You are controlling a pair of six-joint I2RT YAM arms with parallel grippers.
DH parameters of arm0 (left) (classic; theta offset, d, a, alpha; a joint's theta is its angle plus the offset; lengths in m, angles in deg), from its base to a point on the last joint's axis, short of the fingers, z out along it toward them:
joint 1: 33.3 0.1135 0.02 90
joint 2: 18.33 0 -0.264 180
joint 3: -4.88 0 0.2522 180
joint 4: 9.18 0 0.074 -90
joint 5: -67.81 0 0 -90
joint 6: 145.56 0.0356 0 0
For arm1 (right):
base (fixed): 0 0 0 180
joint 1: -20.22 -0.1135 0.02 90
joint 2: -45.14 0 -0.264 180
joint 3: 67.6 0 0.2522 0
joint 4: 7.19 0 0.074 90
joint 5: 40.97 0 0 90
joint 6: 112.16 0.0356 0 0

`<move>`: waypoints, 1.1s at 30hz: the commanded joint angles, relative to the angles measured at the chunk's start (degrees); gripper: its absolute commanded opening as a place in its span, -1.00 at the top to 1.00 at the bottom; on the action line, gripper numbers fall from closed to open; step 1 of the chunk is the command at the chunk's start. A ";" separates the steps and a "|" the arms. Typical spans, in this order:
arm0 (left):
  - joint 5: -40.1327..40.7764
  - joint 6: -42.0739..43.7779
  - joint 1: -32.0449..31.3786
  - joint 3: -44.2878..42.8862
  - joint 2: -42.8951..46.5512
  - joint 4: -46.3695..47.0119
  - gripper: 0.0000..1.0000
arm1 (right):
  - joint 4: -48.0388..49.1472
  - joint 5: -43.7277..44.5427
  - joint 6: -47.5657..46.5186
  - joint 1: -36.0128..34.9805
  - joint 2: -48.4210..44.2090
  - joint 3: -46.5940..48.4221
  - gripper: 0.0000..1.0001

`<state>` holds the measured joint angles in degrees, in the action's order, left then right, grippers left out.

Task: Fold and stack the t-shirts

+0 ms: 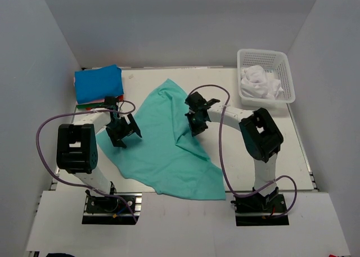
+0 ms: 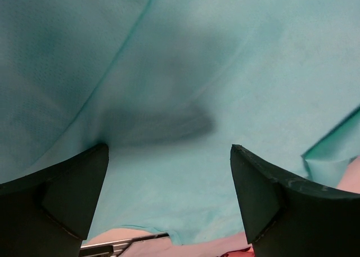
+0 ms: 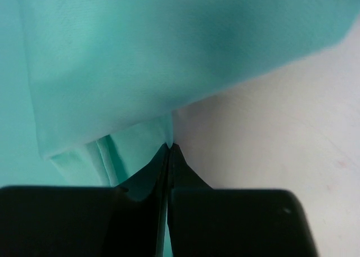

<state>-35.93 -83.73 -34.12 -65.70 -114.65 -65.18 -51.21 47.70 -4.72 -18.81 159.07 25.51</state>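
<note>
A teal-green t-shirt [image 1: 169,144] lies spread and rumpled across the middle of the table. My right gripper [image 1: 194,122] is shut on a fold at its right edge; the wrist view shows the cloth [image 3: 112,71] pinched at the tips of the closed fingers [image 3: 185,172]. My left gripper [image 1: 122,130] hovers open over the shirt's left edge, its fingers [image 2: 264,195] wide apart with only teal cloth [image 2: 180,71] below. A folded bright blue t-shirt [image 1: 98,82] tops a stack at the back left, with pink and dark green edges beneath it.
A white lattice basket [image 1: 284,71] at the back right holds crumpled white cloth [image 1: 259,82]. Grey walls enclose the table on three sides. Cables loop from both arms over the table.
</note>
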 commanded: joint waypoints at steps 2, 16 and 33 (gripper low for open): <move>6.88 -2.42 0.29 2.06 -2.73 -4.42 -1.00 | -4.80 8.43 6.89 2.89 -5.81 -4.81 1.00; 9.86 -2.43 0.29 3.64 -9.95 -6.80 -1.00 | -13.42 23.12 17.64 11.59 -17.86 -16.86 1.00; 8.55 1.79 -0.24 -3.21 -11.79 -7.33 -1.00 | -1.03 2.49 5.60 14.86 -18.58 -11.25 -0.01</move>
<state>-35.16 -86.85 -34.39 -68.34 -124.66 -84.26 -56.98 57.28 4.28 -3.53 138.65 9.27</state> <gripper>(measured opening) 0.996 0.492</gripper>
